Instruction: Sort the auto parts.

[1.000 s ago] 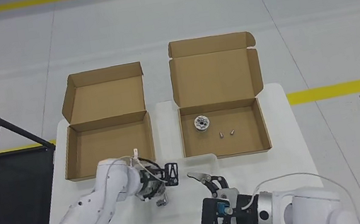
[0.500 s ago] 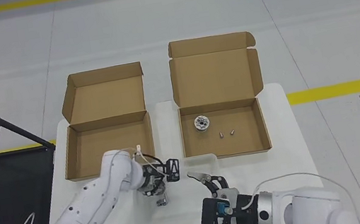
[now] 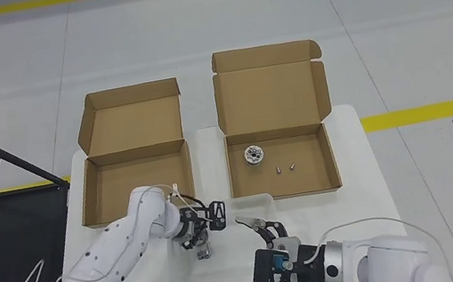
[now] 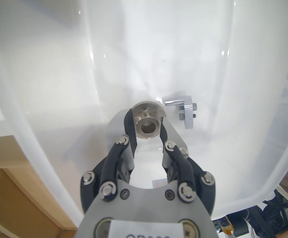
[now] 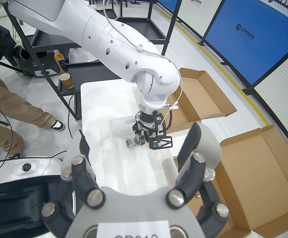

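Note:
My left gripper is closing on a round metal hub, with its short neck between both pads but not yet gripped, in the translucent white bin. Just beside the hub, a small metal bracket lies on the bin floor. In the top view the left gripper is at the bin's left side, with the bracket just below it. My right gripper hangs open and holds nothing over the bin's near part. From the right wrist view, the left gripper and the hub are straight ahead.
Two open cardboard boxes stand behind the bin. The left box holds nothing that I can see. The right box holds a round part and two small screws. A black rack stands beside the table.
The left arm's elbow has swung out to the left and its wrist has turned a little over the bin. The right arm has not moved.

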You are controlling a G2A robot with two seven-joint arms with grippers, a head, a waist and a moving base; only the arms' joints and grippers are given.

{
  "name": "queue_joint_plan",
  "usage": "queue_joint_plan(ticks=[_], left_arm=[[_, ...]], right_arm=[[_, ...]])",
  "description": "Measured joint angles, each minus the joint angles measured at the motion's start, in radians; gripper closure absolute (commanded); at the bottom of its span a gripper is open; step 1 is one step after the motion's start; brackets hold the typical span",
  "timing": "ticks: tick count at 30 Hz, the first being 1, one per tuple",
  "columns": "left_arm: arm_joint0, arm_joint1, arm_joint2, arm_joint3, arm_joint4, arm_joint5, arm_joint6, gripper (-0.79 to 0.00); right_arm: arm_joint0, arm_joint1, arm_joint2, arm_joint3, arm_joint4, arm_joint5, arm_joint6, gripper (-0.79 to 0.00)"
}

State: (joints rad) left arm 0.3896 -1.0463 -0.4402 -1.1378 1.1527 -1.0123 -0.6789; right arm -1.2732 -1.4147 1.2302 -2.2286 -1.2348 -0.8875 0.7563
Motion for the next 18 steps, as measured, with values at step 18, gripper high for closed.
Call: queue_joint_plan(ticks=[18], left_arm=[[-0.047, -0.001, 0.074, 0.034, -0.026, 0.000, 0.014, -0.332]], right_arm=[[0.000, 0.000, 0.000, 0.000, 0.000, 0.000, 0.000, -0.785]])
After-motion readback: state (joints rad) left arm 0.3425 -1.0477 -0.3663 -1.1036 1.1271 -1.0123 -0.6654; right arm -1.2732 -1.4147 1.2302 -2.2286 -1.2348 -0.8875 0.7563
